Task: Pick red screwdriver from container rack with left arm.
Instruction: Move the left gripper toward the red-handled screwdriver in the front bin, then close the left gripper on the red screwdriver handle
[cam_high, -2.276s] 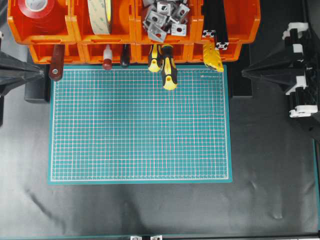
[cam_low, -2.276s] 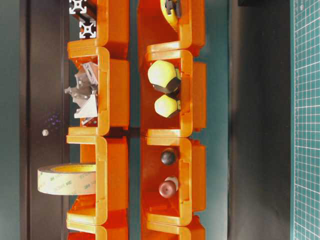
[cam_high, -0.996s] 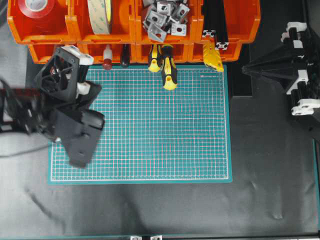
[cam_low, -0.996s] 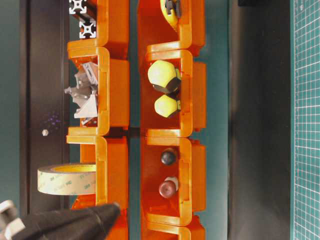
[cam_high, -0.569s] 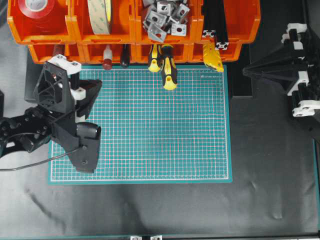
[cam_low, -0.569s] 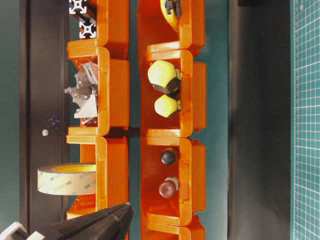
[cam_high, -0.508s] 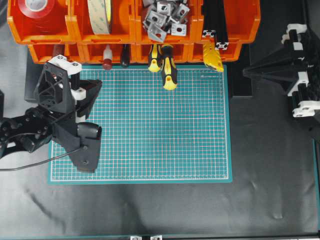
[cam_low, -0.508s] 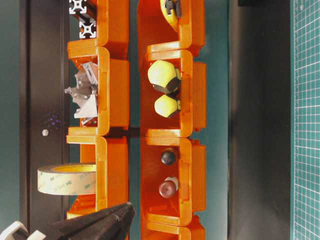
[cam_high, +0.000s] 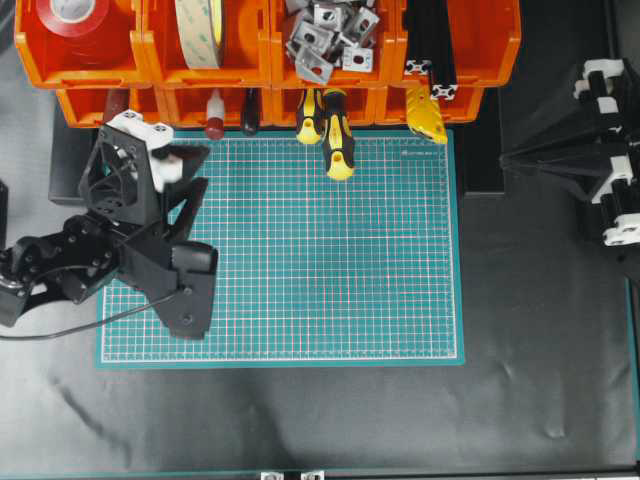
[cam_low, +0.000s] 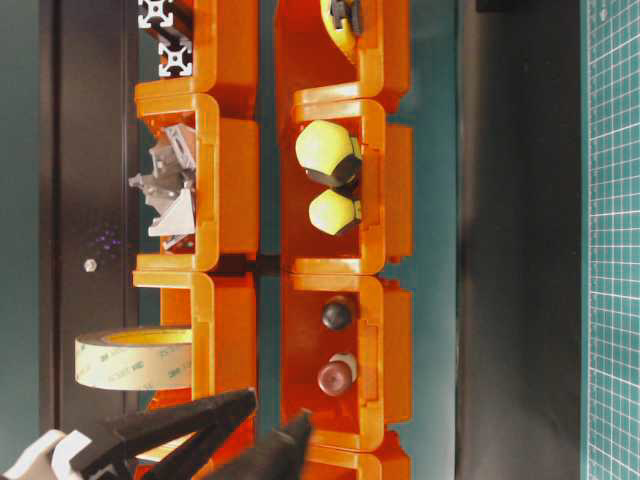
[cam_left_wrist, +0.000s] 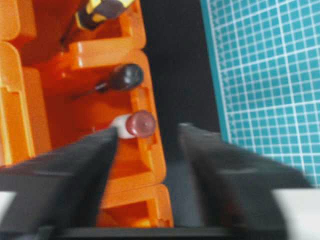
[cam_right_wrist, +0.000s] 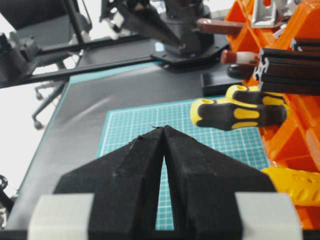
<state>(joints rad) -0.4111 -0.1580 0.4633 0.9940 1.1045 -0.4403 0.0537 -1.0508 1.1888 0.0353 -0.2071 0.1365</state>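
The red screwdriver pokes out of a front bin of the orange container rack, its dark red cap toward the mat. My left gripper hovers over the mat's upper left corner, just short of the rack, open and empty. In the left wrist view the cap shows ahead of the left gripper, close to the left fingertip. From table level the open tips sit a little below the cap. My right gripper rests shut at the right.
Two yellow-and-black screwdrivers stick out of a neighbouring bin, and a black-capped tool out of the red screwdriver's bin. A red-brown handle sits behind the left gripper. The rear bins hold tape rolls, metal brackets and black extrusion. The green mat lies in front.
The left gripper came in over the mat's corner, shifted slightly right toward the red screwdriver, and its jaws went from shut to open. The right arm stayed almost still.
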